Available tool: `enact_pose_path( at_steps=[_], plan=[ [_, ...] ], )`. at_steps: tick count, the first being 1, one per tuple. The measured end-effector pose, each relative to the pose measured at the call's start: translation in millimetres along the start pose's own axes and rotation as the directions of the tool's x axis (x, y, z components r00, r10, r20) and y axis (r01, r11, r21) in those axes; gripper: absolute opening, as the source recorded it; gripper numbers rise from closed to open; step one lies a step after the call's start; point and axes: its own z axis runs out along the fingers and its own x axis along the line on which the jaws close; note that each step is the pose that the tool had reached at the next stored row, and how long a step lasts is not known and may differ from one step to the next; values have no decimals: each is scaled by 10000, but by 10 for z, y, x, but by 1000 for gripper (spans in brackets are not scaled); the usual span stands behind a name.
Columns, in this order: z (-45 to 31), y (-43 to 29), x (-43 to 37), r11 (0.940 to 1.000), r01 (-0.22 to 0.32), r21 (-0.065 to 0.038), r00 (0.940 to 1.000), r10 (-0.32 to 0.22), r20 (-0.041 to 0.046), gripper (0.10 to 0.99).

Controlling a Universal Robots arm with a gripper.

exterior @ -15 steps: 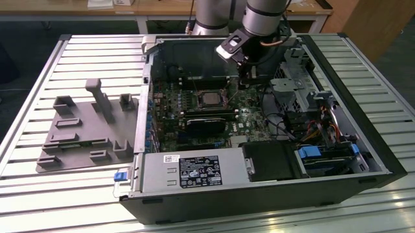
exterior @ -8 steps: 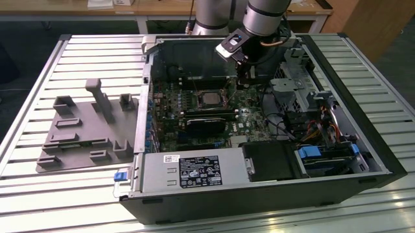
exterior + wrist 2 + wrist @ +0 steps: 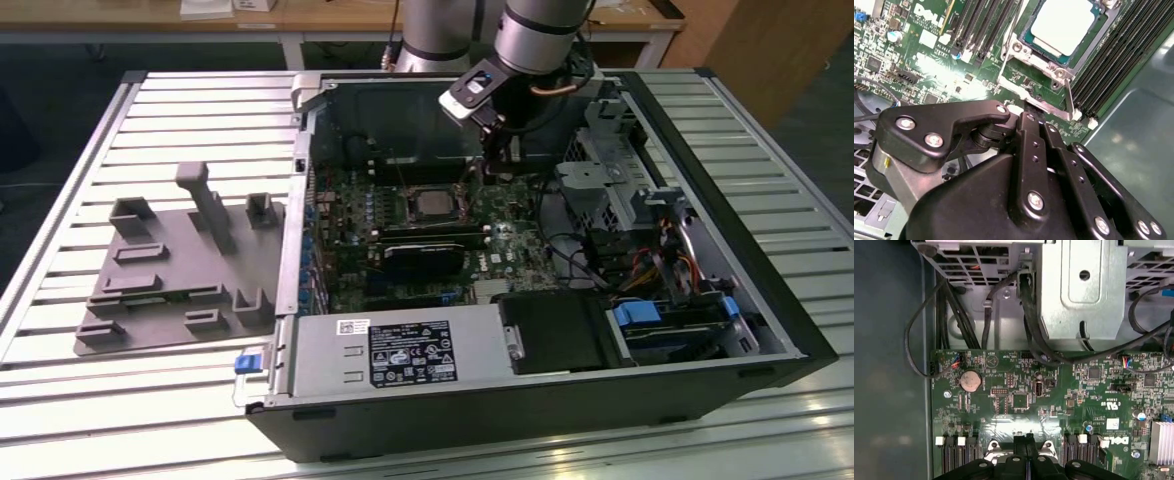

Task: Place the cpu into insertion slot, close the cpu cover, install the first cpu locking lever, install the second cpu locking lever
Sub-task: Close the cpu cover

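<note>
Nearest the lens in the second wrist view, the gripper (image 3: 1029, 111) has its black fingers drawn together with no visible gap. They form one narrow tip, a shape that probably suits working on a thin part in a crowded spot. The tip meets the end of a silver locking lever (image 3: 1069, 100) at the near edge of the insertion slot (image 3: 1040, 60); whether the jaws pinch the lever or only press against it cannot be told. Just beyond, the cpu (image 3: 1061, 22) lies flat in the slot with its pale metal top facing up, seated squarely within the rim. Long black memory slots (image 3: 1114, 60) run alongside. The first wrist view looks the other way across the green board. It shows the fingertips (image 3: 1030, 440) closed at the socket's edge, then a coin cell (image 3: 970, 381), black cables (image 3: 949, 305) and a metal drive cage (image 3: 1084, 290), the last two of which also appear in part in the second wrist view. The exterior view supplies the wider setting. The computer case (image 3: 534, 420) lies on its side on a slatted table (image 3: 80, 400), presumably so that the board faces upward and the arm can descend onto it. There the gripper (image 3: 497, 170) hangs just toward the exterior view's right of the cpu (image 3: 424, 205). A grey fixture (image 3: 174, 270) with upright holders stands well apart on the exterior view's left.
</note>
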Motion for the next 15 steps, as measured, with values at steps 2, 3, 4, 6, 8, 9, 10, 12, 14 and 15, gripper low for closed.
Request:
enact_pose_path(
  at_steps=[2,3,4,6,8,9,10,12,14,15],
  plan=[
    [2,-22,0,10000,1,0,10000,-1,0,106],
    [3,-35,0,10000,0,0,10000,0,1,106],
    [5,-50,-1,10000,0,0,10000,0,0,106],
    [10,-103,-2,10000,0,0,10000,0,0,106],
    [12,-137,-2,10000,0,0,10000,0,1,106],
    [14,-153,-3,10000,-1,0,10000,1,0,106],
    [16,-170,-3,10000,-1,0,10000,1,1,106],
    [18,-199,-3,10000,1,0,10000,-1,0,106],
    [21,-225,-4,10000,0,0,10000,0,1,106],
    [22,-239,-4,10000,-1,0,10000,1,1,106]
  ],
)
